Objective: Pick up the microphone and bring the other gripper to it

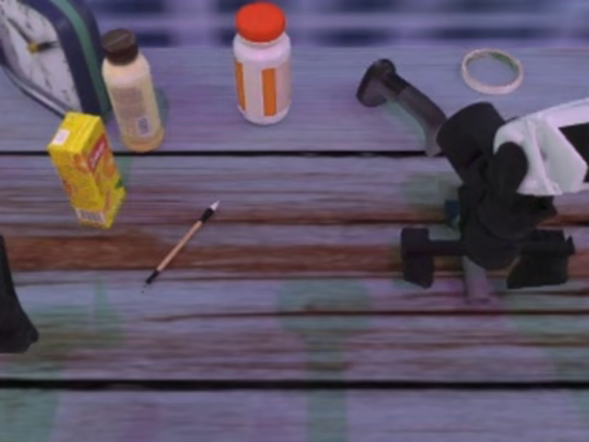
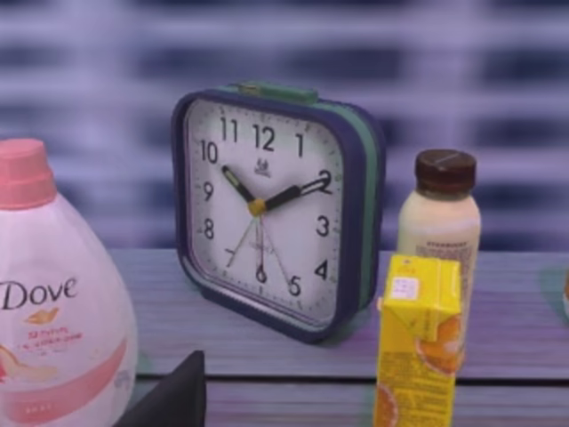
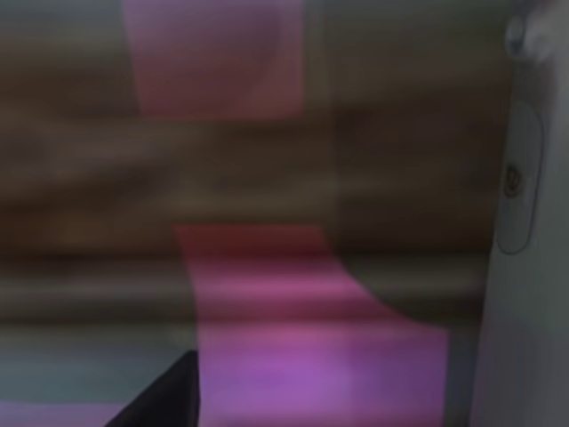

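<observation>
The microphone lies on the table at the right, mostly covered by my right arm. Its grey shaft (image 1: pixel 476 280) pokes out toward the front edge, and a bit of the dark blue head shows behind the arm. My right gripper (image 1: pixel 480 258) is low over it and open, one finger on each side of the shaft. In the right wrist view the grey shaft (image 3: pixel 523 267) with its switch fills one edge and one black fingertip (image 3: pixel 173 396) shows. The other gripper, my left gripper (image 1: pixel 11 318), is parked at the table's left edge, open and holding nothing.
A dark bent L-shaped tool (image 1: pixel 400 94) and a tape ring (image 1: pixel 491 71) lie behind the right arm. A white bottle with an orange cap (image 1: pixel 261 64), a brown-capped bottle (image 1: pixel 132 92), a clock (image 1: pixel 41 51) and a yellow carton (image 1: pixel 86 168) stand at back left. A thin brush (image 1: pixel 181 244) lies mid-table.
</observation>
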Robot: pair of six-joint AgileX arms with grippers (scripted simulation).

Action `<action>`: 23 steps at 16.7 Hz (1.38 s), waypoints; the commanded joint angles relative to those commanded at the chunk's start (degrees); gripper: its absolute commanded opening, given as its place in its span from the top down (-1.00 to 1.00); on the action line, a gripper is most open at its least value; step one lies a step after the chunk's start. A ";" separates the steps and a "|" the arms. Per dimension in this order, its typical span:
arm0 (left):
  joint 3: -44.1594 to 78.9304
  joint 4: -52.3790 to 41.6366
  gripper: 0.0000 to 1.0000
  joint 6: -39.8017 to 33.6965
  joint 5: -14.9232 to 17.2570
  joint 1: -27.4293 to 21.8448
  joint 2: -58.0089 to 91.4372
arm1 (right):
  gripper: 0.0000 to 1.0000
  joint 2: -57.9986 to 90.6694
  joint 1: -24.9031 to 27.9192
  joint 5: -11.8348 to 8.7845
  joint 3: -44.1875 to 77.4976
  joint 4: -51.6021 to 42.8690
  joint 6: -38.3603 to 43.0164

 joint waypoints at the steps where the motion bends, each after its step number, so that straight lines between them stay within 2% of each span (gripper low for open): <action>1: 0.00 0.00 -1.00 0.00 0.00 0.00 0.00 | -1.00 0.00 0.00 0.00 0.00 0.00 0.00; 2: 0.00 0.00 -1.00 0.00 0.00 0.00 0.00 | -1.00 0.00 0.00 0.00 0.00 0.00 0.00; 15: 0.00 0.00 -1.00 0.00 0.00 0.00 0.00 | 0.96 0.00 0.00 0.00 0.00 0.00 0.00; 23: 0.00 0.00 -1.00 0.00 0.00 0.00 0.00 | 1.00 0.00 0.00 0.00 0.00 0.00 0.00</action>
